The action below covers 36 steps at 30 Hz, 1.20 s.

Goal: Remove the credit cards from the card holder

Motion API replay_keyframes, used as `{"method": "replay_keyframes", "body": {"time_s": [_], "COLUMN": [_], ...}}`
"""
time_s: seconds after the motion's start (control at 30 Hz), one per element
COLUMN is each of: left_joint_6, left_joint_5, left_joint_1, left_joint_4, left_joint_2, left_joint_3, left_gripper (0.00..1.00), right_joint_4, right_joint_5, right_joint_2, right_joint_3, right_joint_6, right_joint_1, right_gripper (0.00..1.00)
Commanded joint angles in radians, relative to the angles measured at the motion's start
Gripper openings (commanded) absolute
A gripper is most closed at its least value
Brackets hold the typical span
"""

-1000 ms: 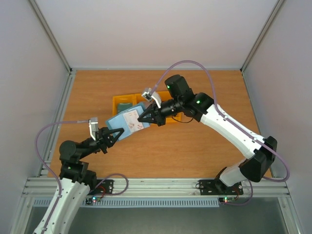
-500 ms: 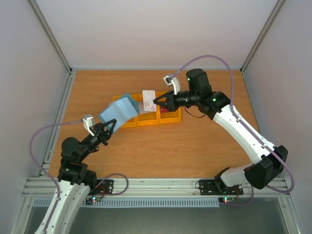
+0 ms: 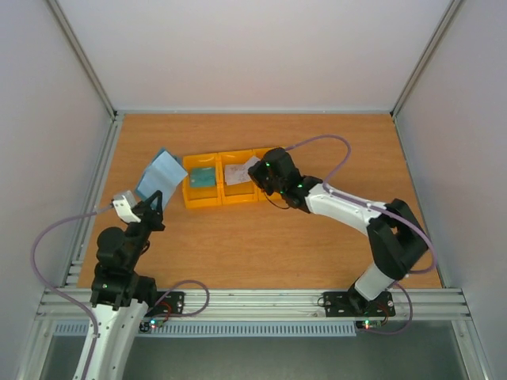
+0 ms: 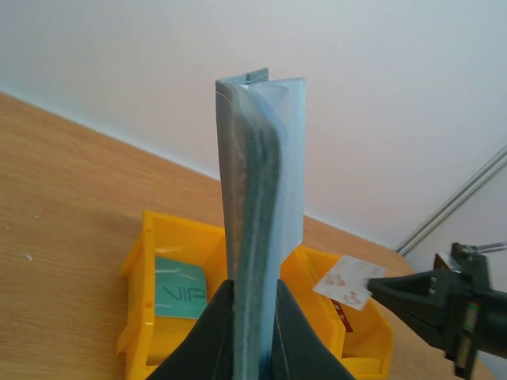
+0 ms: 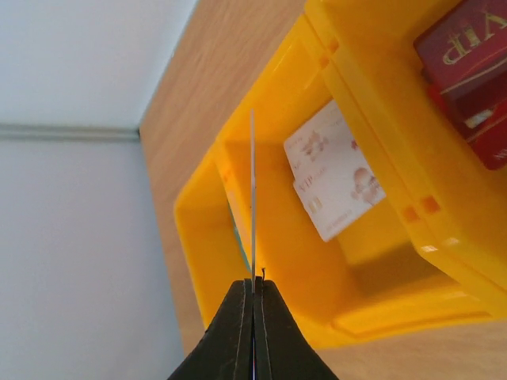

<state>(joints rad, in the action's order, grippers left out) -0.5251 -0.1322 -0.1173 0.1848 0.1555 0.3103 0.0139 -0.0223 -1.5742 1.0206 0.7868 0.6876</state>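
While the left gripper (image 4: 253, 290) presses its fingers shut on the lower edge of the card holder (image 4: 257, 158), the dusty-blue wallet stands upright in that grip, folded nearly closed and held clear of the table (image 3: 317, 237). From above it sits just left of the row of yellow bins (image 3: 235, 199). The right gripper (image 5: 253, 279) is pinched closed on a whitish card (image 5: 253, 198), seen edge-on from its own wrist camera and poised over the middle bin (image 5: 380, 310). I cannot tell whether the card touches the bin floor. A second whitish card (image 5: 333, 170) lies flat inside that same bin, printed face up. The teal-green card (image 4: 181, 290) rests in the left bin (image 4: 133, 269), VIP lettering showing. A red card (image 5: 466, 38) lies in the right bin (image 5: 358, 49), also marked VIP. The two grippers are well apart.
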Motion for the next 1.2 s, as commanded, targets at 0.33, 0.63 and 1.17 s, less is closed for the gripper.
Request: {"method": "replay_keyframes", "body": {"time_s": [0.33, 0.63, 1.17], "left_joint_6": [0.030, 0.025, 0.026], "left_joint_5": [-0.012, -0.024, -0.030], "left_joint_1": [0.005, 0.005, 0.005], "left_joint_4": [-0.070, -0.084, -0.093], "left_joint_2": [-0.087, -0.087, -0.067], "left_joint_3": [0.012, 0.006, 0.001], "left_gripper": [0.00, 0.00, 0.00], "right_joint_4": [-0.117, -0.182, -0.109], "right_joint_5": [0.289, 0.271, 0.204], "right_joint_2": [-0.306, -0.427, -0.425], "right_joint_3": [0.272, 0.358, 0.392], "right_joint_6": [0.438, 0.516, 0.446], "right_joint_1": [0.087, 0.090, 0.096], "right_gripper": [0.01, 0.01, 0.48]}}
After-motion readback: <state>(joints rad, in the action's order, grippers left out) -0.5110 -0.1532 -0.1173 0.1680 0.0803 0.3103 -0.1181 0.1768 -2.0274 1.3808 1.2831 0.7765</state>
